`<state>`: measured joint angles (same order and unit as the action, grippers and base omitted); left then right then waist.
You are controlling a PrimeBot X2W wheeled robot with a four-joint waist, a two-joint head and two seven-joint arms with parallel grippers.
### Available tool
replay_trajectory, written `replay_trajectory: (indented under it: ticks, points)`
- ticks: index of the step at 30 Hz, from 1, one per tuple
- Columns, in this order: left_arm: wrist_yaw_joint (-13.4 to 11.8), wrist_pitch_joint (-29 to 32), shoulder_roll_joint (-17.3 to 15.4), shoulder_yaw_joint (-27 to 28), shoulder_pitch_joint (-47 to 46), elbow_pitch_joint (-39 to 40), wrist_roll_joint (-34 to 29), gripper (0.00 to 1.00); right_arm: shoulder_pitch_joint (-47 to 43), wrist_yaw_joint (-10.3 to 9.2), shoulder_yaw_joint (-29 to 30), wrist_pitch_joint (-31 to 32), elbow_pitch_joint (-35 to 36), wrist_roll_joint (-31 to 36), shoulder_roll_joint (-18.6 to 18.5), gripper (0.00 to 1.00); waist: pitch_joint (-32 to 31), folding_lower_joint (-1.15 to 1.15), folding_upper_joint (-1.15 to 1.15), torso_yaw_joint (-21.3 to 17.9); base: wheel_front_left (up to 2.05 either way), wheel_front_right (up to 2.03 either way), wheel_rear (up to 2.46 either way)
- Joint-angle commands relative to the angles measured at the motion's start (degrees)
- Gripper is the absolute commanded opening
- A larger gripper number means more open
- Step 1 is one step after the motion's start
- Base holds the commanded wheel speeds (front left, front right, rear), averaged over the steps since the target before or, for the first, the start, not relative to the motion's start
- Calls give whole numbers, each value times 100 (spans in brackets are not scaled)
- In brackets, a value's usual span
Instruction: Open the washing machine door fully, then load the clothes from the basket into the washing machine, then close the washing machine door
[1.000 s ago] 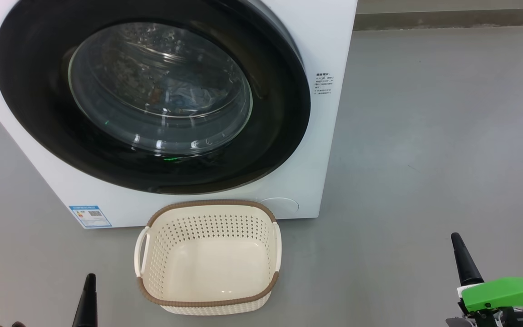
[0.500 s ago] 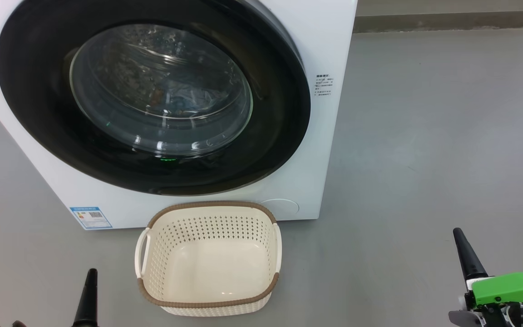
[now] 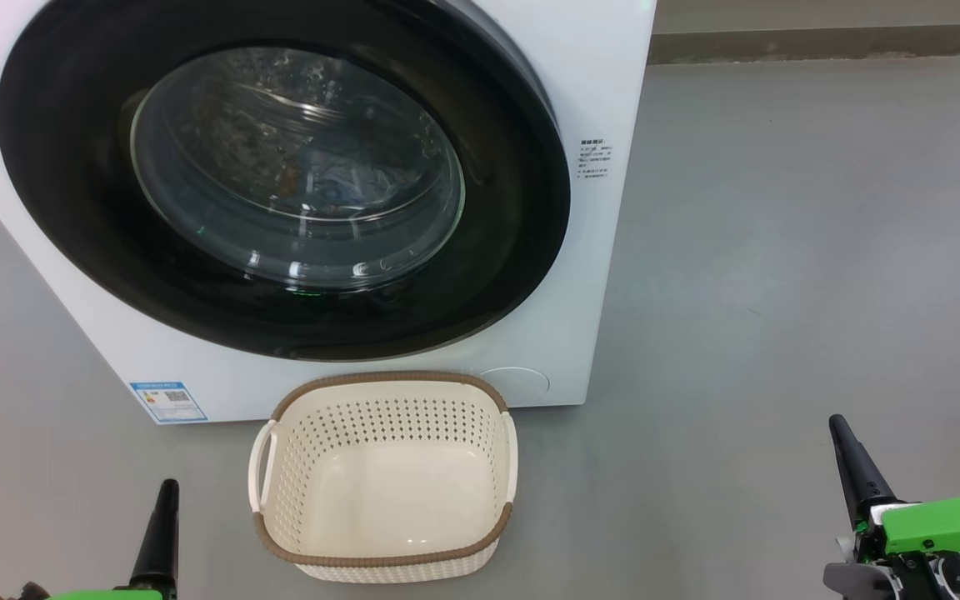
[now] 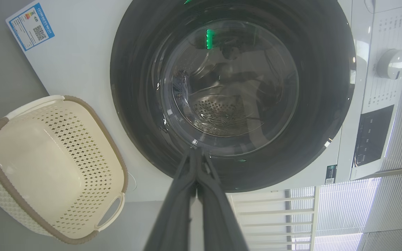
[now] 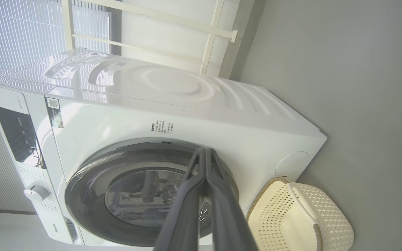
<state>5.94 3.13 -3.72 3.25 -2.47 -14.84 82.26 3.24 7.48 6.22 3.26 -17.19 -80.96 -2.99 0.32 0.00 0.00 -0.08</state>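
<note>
Dark-fingered left tool [image 3: 167, 492] and right tool [image 3: 838, 427] pinched shut, empty, the cream perforated basket [image 3: 380, 380] sits bare at six o'clock of the round black-rimmed glass door [image 3: 72, 175], apparently closed; a flush latch wants confirming.

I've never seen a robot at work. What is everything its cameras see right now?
washing machine: one, white, on the grey floor ahead
washing machine door: one, black rim, clear centre, shut
clothes: count unclear, bluish, dimly seen behind the door
basket: one, cream with brown rim, empty, on the floor before the machine
label: one, blue, low on the machine's front
knob: one, white, on the control panel
left gripper: one, dark, shut, lower left of the head view
right gripper: one, dark, shut, lower right
</note>
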Motion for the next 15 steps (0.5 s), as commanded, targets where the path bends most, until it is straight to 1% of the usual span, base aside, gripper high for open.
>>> replay_trajectory:
  ticks: [1, 15]
  points:
    - [-15, 70, -18, 201, -281, 195, 178, 0, 316, 1, -44, 63, 191, -227, -26, 0, -4, 0, 0, 1, 0, 0, 0]
    - [-37, 306, 72, 322, -372, 258, 894, 0, 372, 1, 32, 300, 246, -1011, 6, 0, -35, 0, 0, 6, 0, 0, 0]
